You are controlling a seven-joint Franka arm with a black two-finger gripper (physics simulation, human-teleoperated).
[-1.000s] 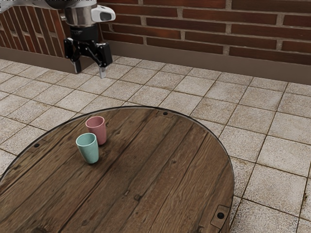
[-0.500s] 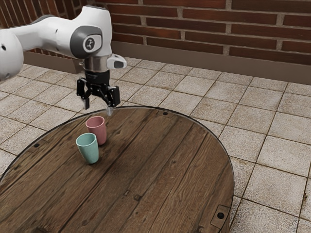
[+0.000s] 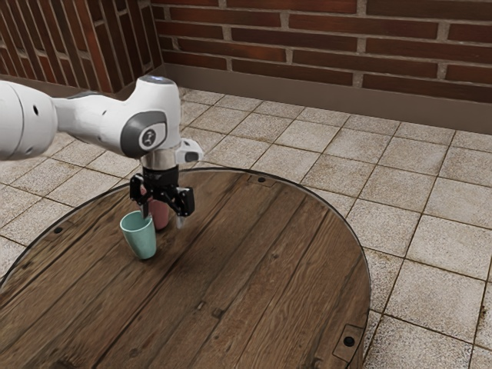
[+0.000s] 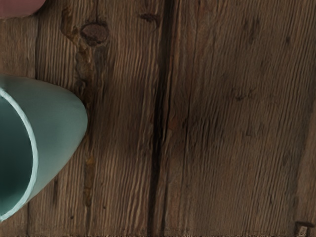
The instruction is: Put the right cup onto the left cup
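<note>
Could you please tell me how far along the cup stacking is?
No stacking is done: the pink cup and teal cup stand separately on the table. My open gripper, low near them, holds neither. Grasping, lifting and stacking remain.

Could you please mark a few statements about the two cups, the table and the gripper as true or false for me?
1. The teal cup stands upright on the table. True.
2. The pink cup is already stacked in the teal one. False: each cup stands separately on the table.
3. The gripper is open. True.
4. The gripper is lifting the teal cup. False: it holds nothing.
5. In the exterior view, the gripper partly hides the pink cup. True.
</note>
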